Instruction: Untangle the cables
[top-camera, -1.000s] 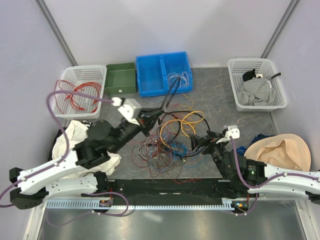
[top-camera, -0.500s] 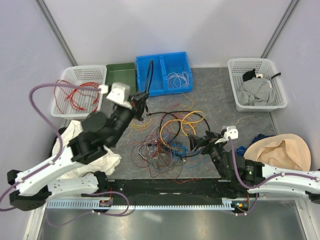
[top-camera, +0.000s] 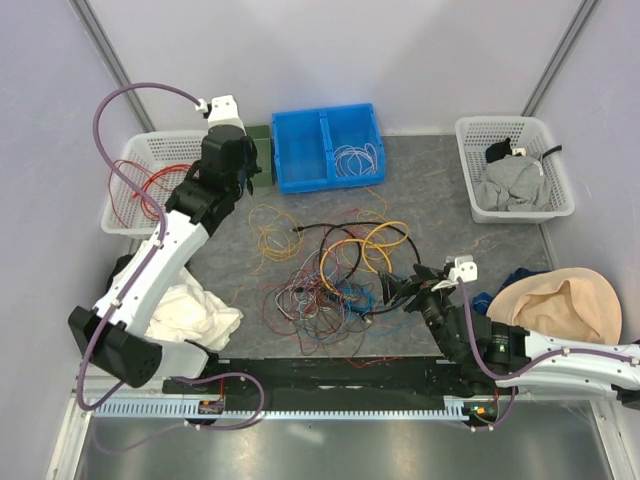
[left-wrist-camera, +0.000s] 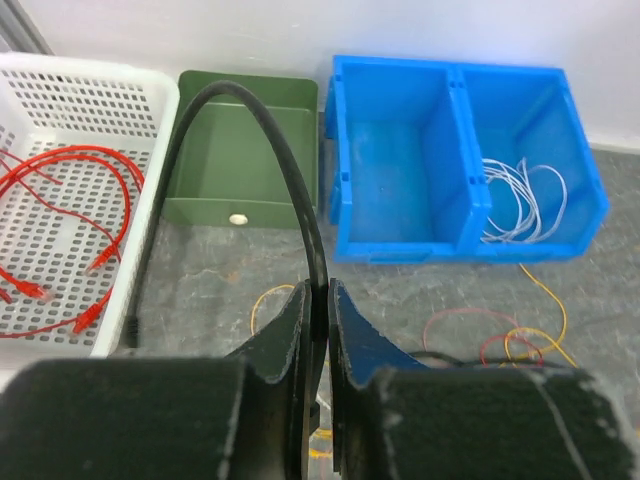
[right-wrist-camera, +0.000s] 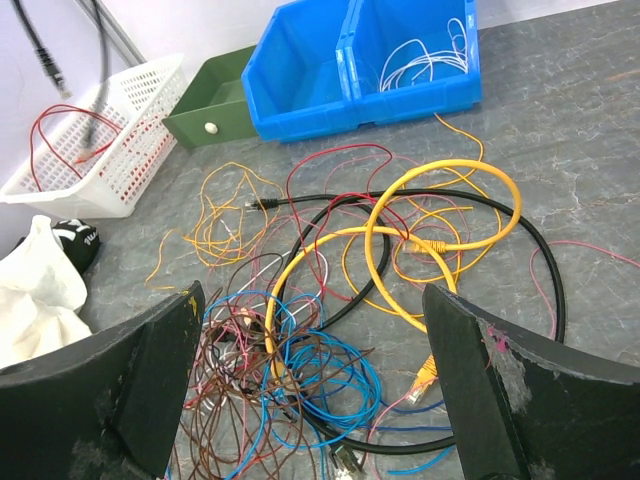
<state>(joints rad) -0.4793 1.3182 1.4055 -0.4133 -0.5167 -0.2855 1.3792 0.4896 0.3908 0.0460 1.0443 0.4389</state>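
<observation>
From above, the grey counter (top-camera: 430, 190) carries two baskets: a white basket (top-camera: 150, 231) at upper left holding red wires (top-camera: 150, 190), and a second white basket (top-camera: 466, 150) at upper right holding grey cloth (top-camera: 510, 185). Between them sit one green bin (top-camera: 262, 150), partly hidden behind the left arm, and one blue bin (top-camera: 326, 150) with two compartments. The cables (top-camera: 335, 270) lie heaped at centre frame, a knot of yellow-orange loops, a black loop and fine red, brown and blue strands. The right tool (top-camera: 395, 290) sits at the heap's right edge. In the left wrist view, the left tool (left-wrist-camera: 318, 300) is pressed together on a black cable (left-wrist-camera: 290, 170) that arches up across the green bin. In the right wrist view, the right tool's fingers (right-wrist-camera: 150, 370) stand wide apart over the heap, holding nothing. White wires (right-wrist-camera: 425, 60) lie in the blue bin's right compartment.
</observation>
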